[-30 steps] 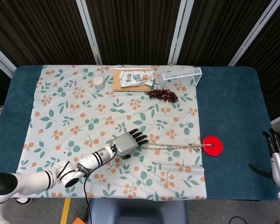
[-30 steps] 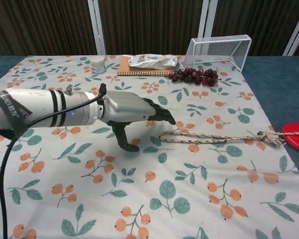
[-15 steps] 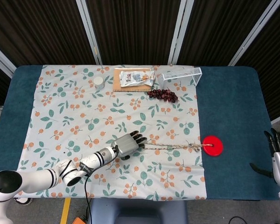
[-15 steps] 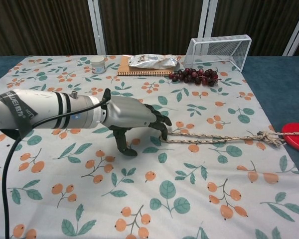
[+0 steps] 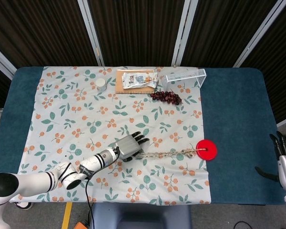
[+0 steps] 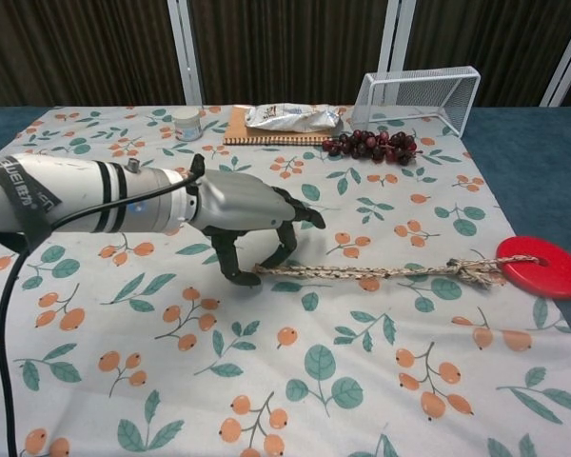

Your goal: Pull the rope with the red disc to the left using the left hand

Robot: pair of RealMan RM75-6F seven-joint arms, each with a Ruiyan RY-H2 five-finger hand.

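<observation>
The braided rope (image 5: 169,153) (image 6: 381,272) lies stretched across the floral cloth. Its right end is knotted to the red disc (image 5: 207,149) (image 6: 541,267), which sits at the cloth's right edge. My left hand (image 5: 128,147) (image 6: 247,209) is over the rope's left end, palm down, and pinches that end between the thumb and a curled finger against the cloth. The other fingers point right above the rope. My right hand (image 5: 285,157) hangs off the table's right edge with its fingers apart and holds nothing; the chest view does not show it.
A bunch of dark grapes (image 5: 166,97) (image 6: 371,145) lies at the back, with a small white toy goal behind it. A snack packet (image 5: 139,80) rests on a brown spiral notebook. A small white jar (image 5: 101,84) stands at the back left.
My left hand closed on the rope's left end and drew back to the left. The rope and the red disc slid left from the blue surface onto the cloth's edge.
</observation>
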